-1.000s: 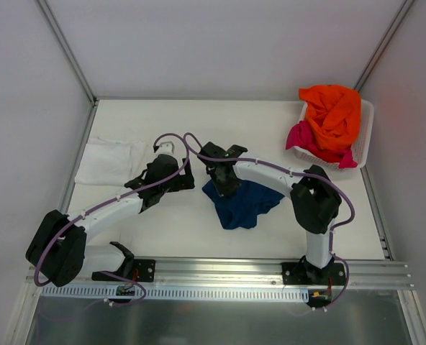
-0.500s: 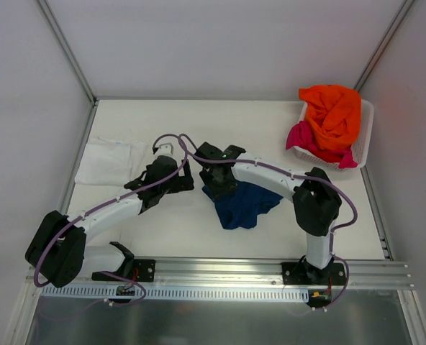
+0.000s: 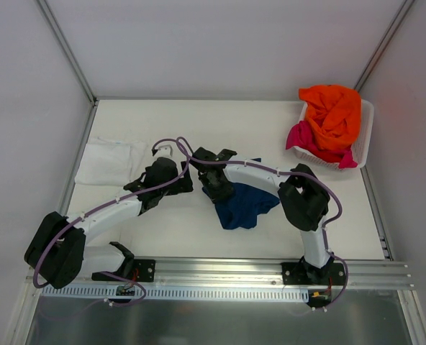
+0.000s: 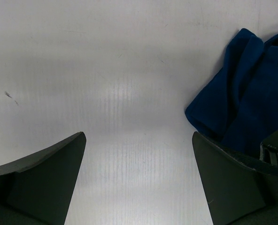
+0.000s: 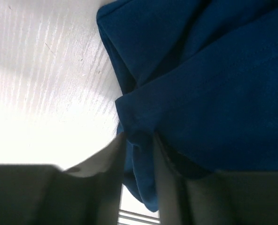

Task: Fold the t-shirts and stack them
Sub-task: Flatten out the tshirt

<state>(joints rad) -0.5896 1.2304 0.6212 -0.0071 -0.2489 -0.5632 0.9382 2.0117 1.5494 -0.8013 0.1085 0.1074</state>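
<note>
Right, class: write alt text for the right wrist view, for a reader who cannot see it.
A fold of the navy blue t-shirt lies between the closing fingers of the right pincer, filling most of the view. The white table shows to the left.

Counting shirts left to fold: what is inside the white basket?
The basket holds a crumpled orange t-shirt lying on a magenta-pink t-shirt. Whatever lies beneath them is covered, so more shirts cannot be ruled out.
</note>
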